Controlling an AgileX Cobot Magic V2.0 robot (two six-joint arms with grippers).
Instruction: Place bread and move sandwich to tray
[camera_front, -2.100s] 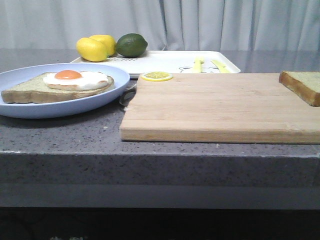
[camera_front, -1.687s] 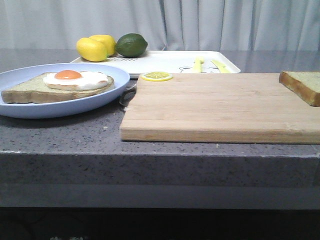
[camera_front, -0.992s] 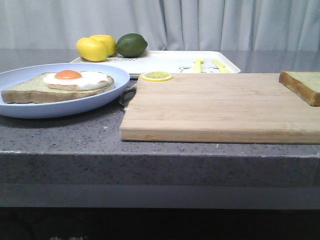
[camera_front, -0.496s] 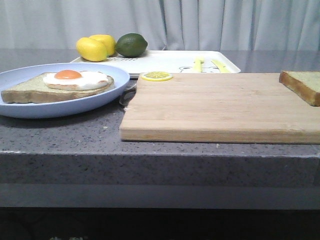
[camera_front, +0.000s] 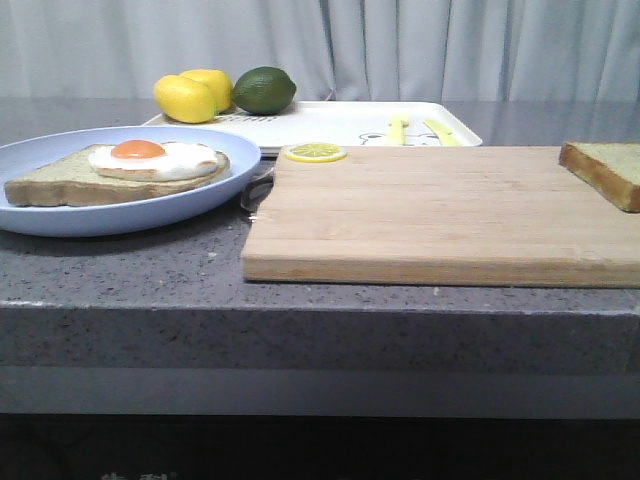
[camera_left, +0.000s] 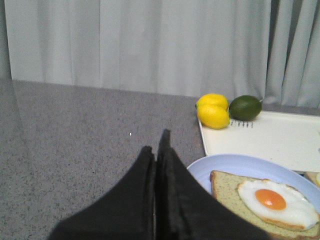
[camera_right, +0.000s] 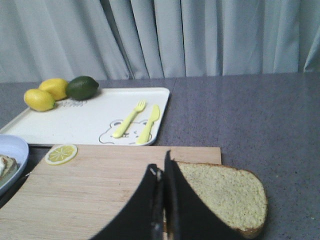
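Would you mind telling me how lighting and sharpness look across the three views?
Front view: soft, even light, with the sandwich and bread sharp. Left wrist view: the dark fingers lack detail. Right wrist view: slightly soft, with the tray evenly lit, without glare.

Neither arm shows in our front view. Left wrist view: left gripper (camera_left: 159, 150), black fingers (camera_left: 142, 172) pressed together, jaws closed, nothing between them. Right wrist view: right gripper (camera_right: 161, 172), dark fingers (camera_right: 175, 192) likewise pressed together, only a thin seam between them, holding nothing.
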